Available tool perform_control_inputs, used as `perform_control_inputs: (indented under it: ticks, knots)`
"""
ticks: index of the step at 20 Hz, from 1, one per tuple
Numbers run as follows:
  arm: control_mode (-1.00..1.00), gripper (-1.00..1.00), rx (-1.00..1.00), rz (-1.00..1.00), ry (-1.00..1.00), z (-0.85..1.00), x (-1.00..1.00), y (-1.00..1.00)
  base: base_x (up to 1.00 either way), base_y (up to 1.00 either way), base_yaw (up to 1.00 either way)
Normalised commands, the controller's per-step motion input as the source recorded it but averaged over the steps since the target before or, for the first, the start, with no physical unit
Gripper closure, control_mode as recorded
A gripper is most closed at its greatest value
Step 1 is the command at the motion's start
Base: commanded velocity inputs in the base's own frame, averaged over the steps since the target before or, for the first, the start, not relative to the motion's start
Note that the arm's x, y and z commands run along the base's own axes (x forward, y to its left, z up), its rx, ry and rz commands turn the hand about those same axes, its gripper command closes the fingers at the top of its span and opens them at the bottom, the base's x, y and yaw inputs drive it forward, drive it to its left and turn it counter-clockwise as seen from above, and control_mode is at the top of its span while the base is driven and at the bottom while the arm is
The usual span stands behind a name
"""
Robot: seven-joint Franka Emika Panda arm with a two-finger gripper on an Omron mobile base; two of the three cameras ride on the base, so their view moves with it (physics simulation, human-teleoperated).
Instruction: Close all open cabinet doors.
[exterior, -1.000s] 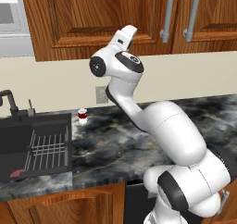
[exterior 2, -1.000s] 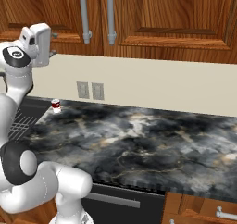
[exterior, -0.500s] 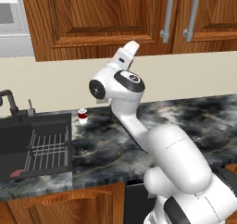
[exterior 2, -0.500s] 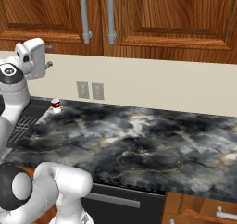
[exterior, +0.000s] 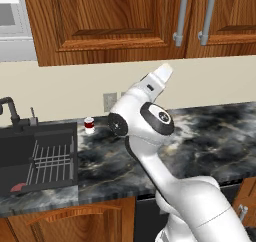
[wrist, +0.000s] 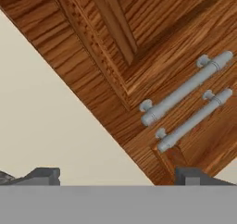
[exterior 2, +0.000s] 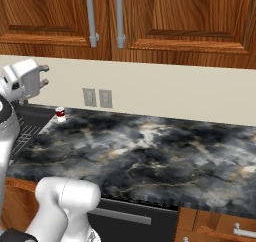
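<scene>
Compared with one second ago, the arm's hand has come lower, away from the cabinet doors (exterior: 120, 21), and now sits below their bottom edge, in front of the beige wall. At the top of both base views the reddish-brown doors lie flat in one line, their grey bar handles (exterior 2: 91, 16) side by side; none stands out from the row. Below them, the dark marbled table (exterior 2: 150, 156) fills the middle of the frame, with a small red and white can (exterior: 89, 124) near the wall outlets (exterior 2: 97, 97). A black sink (exterior: 37, 158) with a wire rack is at the lower left of the left base view. The gripper (exterior 2: 43, 75) is at the left edge of the right base view, pointing toward the wall. In the hand view the fingers (wrist: 44, 175) stand wide apart at the bottom corners and hold nothing, with two handles seen diagonally above.
</scene>
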Motion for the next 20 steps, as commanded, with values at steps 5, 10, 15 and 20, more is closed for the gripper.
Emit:
perform_control_inputs:
  ticks: [5, 10, 15, 20]
  knots:
    - [-1.00, -1.00, 0.33, -0.10, 0.00, 0.00, -0.90, -0.73, 0.00, 0.00, 0.00]
    - [-1.00, -1.00, 0.12, -0.03, 0.00, -0.05, -0.45, -0.53, 0.00, 0.00, 0.00]
    - [-1.00, -1.00, 0.02, 0.00, 0.00, -0.15, -0.17, -0.30, 0.00, 0.00, 0.00]
    - [-1.00, -1.00, 0.00, 0.00, 0.00, -0.11, -0.01, -0.10, 0.00, 0.00, 0.00]
